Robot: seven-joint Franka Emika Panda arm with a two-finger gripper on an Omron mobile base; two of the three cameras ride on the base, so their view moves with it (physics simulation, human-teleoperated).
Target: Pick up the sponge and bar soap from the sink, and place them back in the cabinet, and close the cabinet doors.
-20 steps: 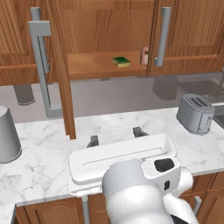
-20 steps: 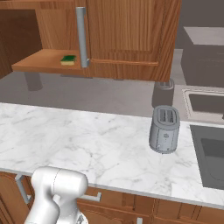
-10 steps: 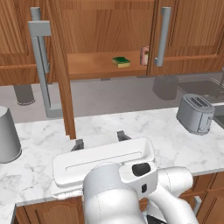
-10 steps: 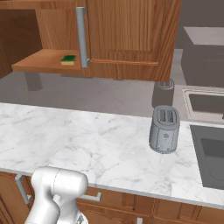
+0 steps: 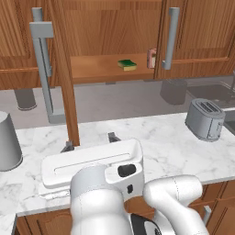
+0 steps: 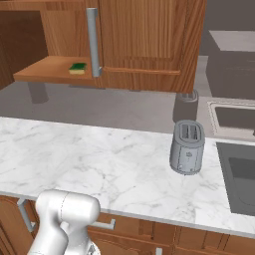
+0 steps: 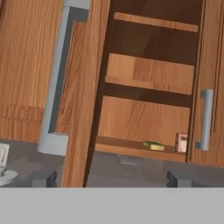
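The sponge (image 5: 127, 64) (image 6: 77, 67) (image 7: 154, 145), green over yellow, lies on the cabinet's wooden shelf (image 5: 96, 69). The bar soap (image 5: 151, 58) (image 7: 181, 142) stands on edge at the shelf's right end, partly behind the right cabinet door (image 5: 197, 36). The left door (image 5: 64, 78) (image 7: 85, 87) stands open, edge-on to me, with its grey bar handle (image 5: 43, 69) facing left. My gripper (image 5: 90, 142) (image 7: 111, 179) hovers low over the counter, pointing at the cabinet, open with nothing between its fingers. A corner of the dark sink (image 6: 241, 172) lies at the far right.
A grey toaster (image 5: 205, 118) (image 6: 187, 147) stands on the marble counter (image 5: 160, 137) to the right. At the left edge is a grey canister (image 5: 9, 142). Dark reflections of the two show in the back wall under the cabinet.
My hand has swung left over the counter, toward the open left door's edge. Sponge, soap and doors have not moved.
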